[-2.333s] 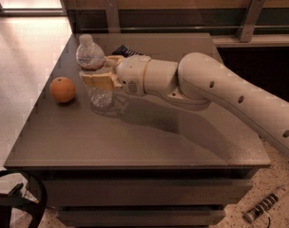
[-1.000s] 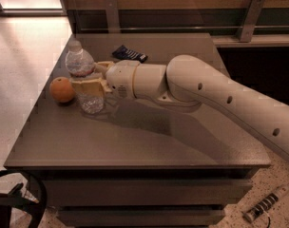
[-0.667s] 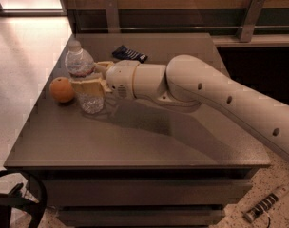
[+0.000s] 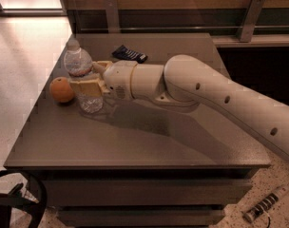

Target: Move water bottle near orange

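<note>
Beside the orange [image 4: 62, 90], the tool [image 4: 85, 78] releases the clear, white-capped water bottle [image 4: 78, 61], apparently upright on the table [image 4: 135, 144].

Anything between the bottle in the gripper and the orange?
Nothing visible. The gripper is releasing the clear ribbed plastic water bottle right beside the round orange fruit; the dark-blue wrapped snack bar lies behind, out of the path.

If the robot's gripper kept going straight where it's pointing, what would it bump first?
The gripper is opening around the water bottle; going on leftward, it would probably push that into the orange just beyond.
</note>
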`<state>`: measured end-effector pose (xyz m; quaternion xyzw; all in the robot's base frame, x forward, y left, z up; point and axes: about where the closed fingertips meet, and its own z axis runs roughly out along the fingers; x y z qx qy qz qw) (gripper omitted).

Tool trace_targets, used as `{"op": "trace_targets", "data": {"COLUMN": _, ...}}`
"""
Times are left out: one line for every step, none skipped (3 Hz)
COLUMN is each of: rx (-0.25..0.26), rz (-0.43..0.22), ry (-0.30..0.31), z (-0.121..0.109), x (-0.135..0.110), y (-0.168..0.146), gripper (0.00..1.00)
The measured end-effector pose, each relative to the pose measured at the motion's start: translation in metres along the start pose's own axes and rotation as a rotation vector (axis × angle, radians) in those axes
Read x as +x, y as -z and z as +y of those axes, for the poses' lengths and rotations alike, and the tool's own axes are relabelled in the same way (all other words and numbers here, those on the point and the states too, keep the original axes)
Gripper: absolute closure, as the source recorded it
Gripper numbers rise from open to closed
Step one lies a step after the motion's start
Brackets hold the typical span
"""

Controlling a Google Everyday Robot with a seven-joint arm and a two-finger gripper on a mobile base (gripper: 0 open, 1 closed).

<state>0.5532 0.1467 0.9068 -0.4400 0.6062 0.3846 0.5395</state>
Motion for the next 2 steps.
{"op": "trace_targets", "data": {"rx": -0.005, "rz": 0.0, "ry": 0.002, "z": 0.0025, "x": -0.001, "y": -0.0022, "gripper": 0.0}}
{"op": "trace_targets", "data": {"rx": -0.006, "rz": 0.0, "ry": 0.002, "z": 0.0027, "x": -0.0011, "y": -0.0024, "gripper": 0.0}}
